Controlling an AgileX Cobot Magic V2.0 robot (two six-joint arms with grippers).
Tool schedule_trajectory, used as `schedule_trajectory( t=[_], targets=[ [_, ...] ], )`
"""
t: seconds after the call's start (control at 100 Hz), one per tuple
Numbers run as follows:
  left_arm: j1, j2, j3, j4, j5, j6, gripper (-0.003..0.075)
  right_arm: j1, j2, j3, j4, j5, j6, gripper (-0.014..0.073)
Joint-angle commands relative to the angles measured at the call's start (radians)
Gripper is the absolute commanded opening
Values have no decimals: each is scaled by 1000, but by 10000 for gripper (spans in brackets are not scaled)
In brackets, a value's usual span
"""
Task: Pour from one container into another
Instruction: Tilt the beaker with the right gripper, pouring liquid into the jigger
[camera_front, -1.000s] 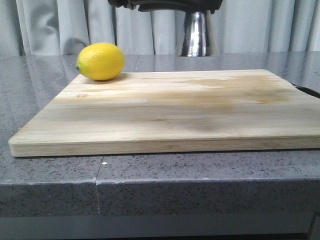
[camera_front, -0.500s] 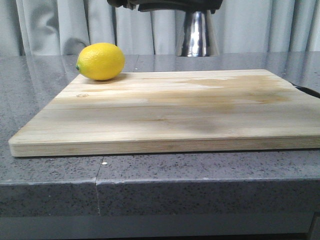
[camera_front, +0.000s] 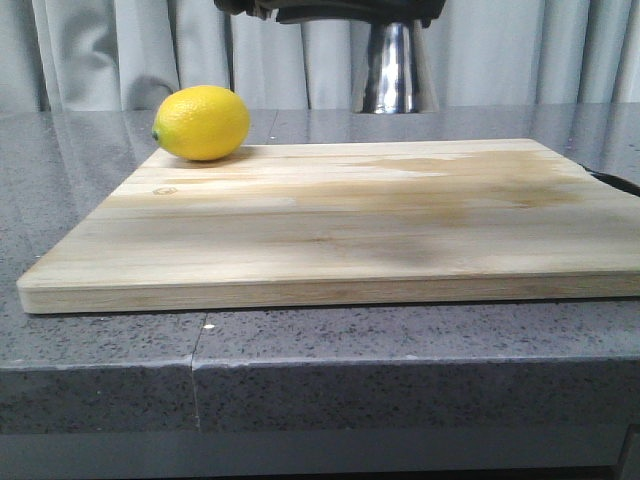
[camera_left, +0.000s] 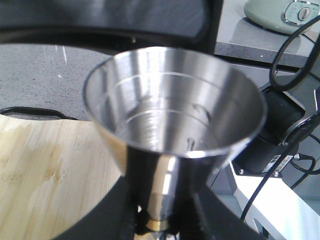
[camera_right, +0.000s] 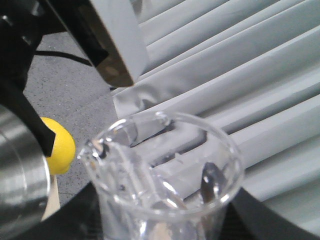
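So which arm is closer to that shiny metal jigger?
Left. The left gripper is clamped on the jigger at its narrow waist. The right gripper holds the glass beaker, close beside the jigger.

pale grey curtains (camera_front: 120, 50) hang in folds behind a speckled grey stone counter (camera_front: 300, 360). soft, even light falls across it.

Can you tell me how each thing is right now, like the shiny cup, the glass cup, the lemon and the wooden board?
Steel jigger: upright, lifted, gripped at its waist by the left gripper; liquid inside too hard to tell.
Glass beaker: held by the right gripper, beside the jigger; contents unclear.
Lemon: whole, resting on the board's far left corner.
Cutting board: flat on the counter, with damp-looking stains.
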Motion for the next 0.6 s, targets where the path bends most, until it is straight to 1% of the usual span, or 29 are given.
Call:
schedule_trajectory(
  t=[0.0, 0.13, 0.3, 0.48, 0.59],
  targets=[
    [0, -43, -26, -73, 39, -8, -20, 0, -30, -37, 31, -60, -29, 151],
    [0, -43, -26, -73, 39, -8, -19, 0, -30, -37, 31, -61, -29, 151],
    [0, -43, -26, -73, 39, -8, -20, 0, -30, -37, 31, -61, -106, 151],
    [0, -43, -26, -73, 39, -8, -19, 0, -30, -37, 31, -61, -124, 151],
    [0, -43, -26, -73, 39, -8, -19, 0, -30, -37, 31, -61, -173, 151]
  ],
)
